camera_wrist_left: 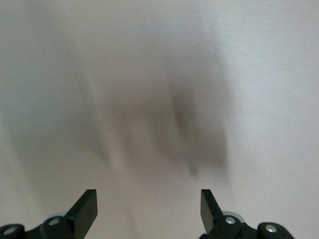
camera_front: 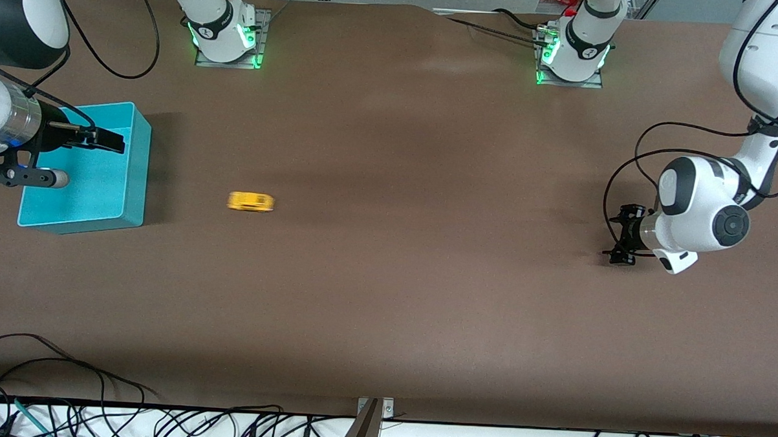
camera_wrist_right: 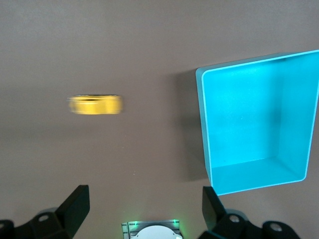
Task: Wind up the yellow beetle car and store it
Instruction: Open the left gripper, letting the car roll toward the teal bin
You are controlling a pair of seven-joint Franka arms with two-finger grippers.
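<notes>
Your teal bin (camera_front: 86, 169) at frame left looks empty. The yellow beetle car (camera_front: 251, 202), blurred, sits on the counter (camera_front: 426, 278) beside it. Right claw (camera_front: 104, 139) hovers wide over the bin; left claw (camera_front: 623, 234) wide at frame right.

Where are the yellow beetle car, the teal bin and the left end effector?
yellow beetle car (camera_front: 251, 202), front view, middle of its body.
teal bin (camera_front: 139, 164), front view, outer side wall.
left end effector (camera_front: 621, 236), front view, midway between fingertips.

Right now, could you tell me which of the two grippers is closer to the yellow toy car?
The right gripper, over the teal bin, is closer to the toy car; the left gripper is moving at the left arm's end.
</notes>
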